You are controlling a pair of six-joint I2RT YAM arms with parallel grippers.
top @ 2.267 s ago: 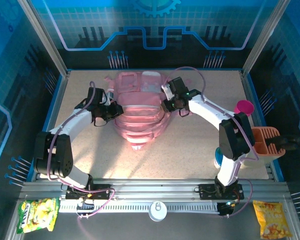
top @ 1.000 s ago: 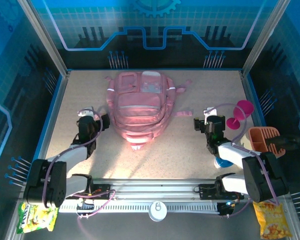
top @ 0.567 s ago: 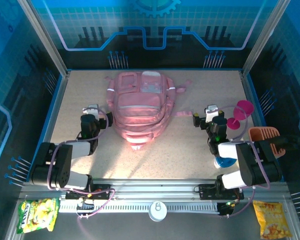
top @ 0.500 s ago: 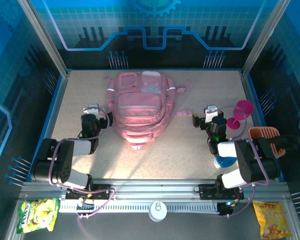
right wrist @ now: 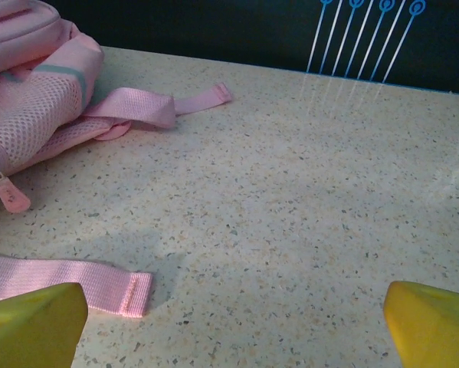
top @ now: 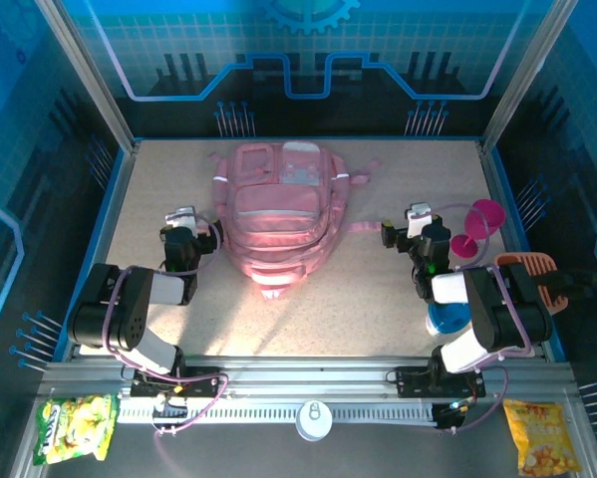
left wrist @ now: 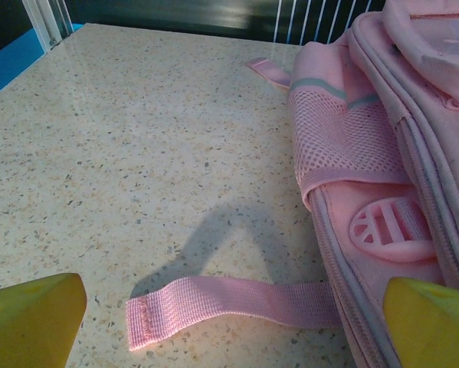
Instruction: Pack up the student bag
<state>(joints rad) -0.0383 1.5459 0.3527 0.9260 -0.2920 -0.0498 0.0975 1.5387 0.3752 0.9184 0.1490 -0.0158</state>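
Note:
The student bag (top: 278, 214), a large soft pink backpack, lies flat at the middle of the table with its zip pockets up. My left gripper (top: 185, 221) stands open just left of it, apart from it. In the left wrist view the bag (left wrist: 382, 153) is on the right, and a loose pink strap (left wrist: 229, 303) lies on the table between my yellow fingertips (left wrist: 30, 322). My right gripper (top: 416, 221) stands open to the right of the bag, nothing between its fingers. The right wrist view has the bag's mesh side (right wrist: 30, 92) at far left and a strap end (right wrist: 60, 280).
A magenta goblet (top: 482, 221) stands at the right edge, with an orange holder (top: 527, 284) nearer me and a blue object (top: 446, 319) by the right arm's base. Two snack bags (top: 74, 428) (top: 542, 436) and a can (top: 314, 418) lie in front of the rail.
Both arms have pulled back from the bag and folded toward their bases. Over the last second each gripper has barely moved, still open.

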